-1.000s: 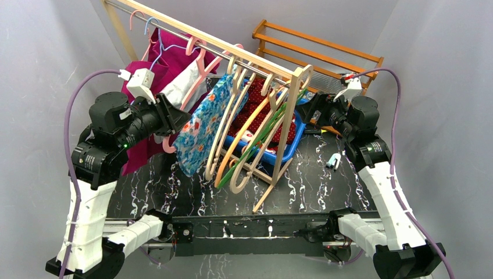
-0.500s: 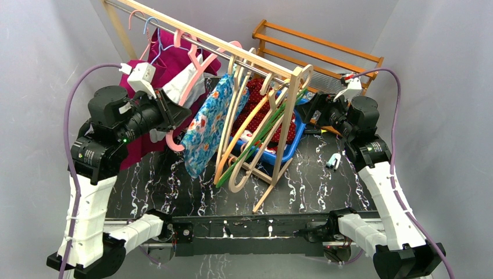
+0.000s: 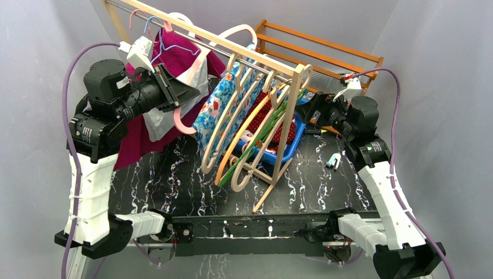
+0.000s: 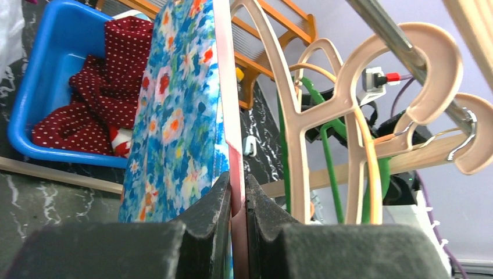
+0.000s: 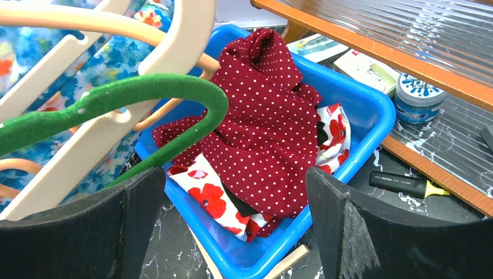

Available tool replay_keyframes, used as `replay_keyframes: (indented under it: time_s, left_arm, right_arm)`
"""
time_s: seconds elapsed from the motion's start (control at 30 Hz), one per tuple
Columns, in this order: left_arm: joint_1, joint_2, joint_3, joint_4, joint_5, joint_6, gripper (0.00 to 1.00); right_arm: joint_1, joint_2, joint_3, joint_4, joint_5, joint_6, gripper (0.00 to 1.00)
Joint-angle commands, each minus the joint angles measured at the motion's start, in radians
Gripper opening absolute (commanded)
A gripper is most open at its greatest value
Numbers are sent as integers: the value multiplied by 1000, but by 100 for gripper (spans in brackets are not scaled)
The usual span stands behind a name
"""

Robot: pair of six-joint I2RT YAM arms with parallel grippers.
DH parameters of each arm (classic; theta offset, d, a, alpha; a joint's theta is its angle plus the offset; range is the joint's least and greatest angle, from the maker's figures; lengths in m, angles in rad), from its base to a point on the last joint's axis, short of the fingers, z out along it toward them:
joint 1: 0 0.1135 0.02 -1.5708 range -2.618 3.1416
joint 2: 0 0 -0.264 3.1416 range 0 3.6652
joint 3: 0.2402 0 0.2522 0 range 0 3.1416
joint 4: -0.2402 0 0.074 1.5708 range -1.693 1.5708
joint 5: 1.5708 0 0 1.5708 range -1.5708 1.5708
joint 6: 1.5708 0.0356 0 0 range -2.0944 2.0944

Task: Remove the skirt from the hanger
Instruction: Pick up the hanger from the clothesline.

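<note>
Clenched tight, the left gripper (image 4: 235,186) had the pink hanger (image 4: 225,87) pinched by its arm, with the floral skirt (image 4: 174,116) draped right alongside. And up it went: within the last second that arm hoisted the hanger. Its hook looked clear of the rail (image 3: 203,33), and the skirt had swung against the wooden hangers (image 4: 297,151). The skirt wasn't off yet, though. Off to the right, the right gripper (image 5: 232,226) hung wide open over the blue bin (image 5: 372,116), holding nothing.
</note>
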Motion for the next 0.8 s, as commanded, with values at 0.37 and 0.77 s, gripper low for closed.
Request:
replay_keyframes:
  time_s: [0.37, 0.77]
  left_arm:
    - [-1, 41, 99, 259, 41, -156, 0]
    - [-2, 25, -37, 312, -13, -116, 0]
  right_arm:
    - [4, -24, 34, 31, -1, 6, 99]
    - [4, -16, 31, 19, 38, 16, 99]
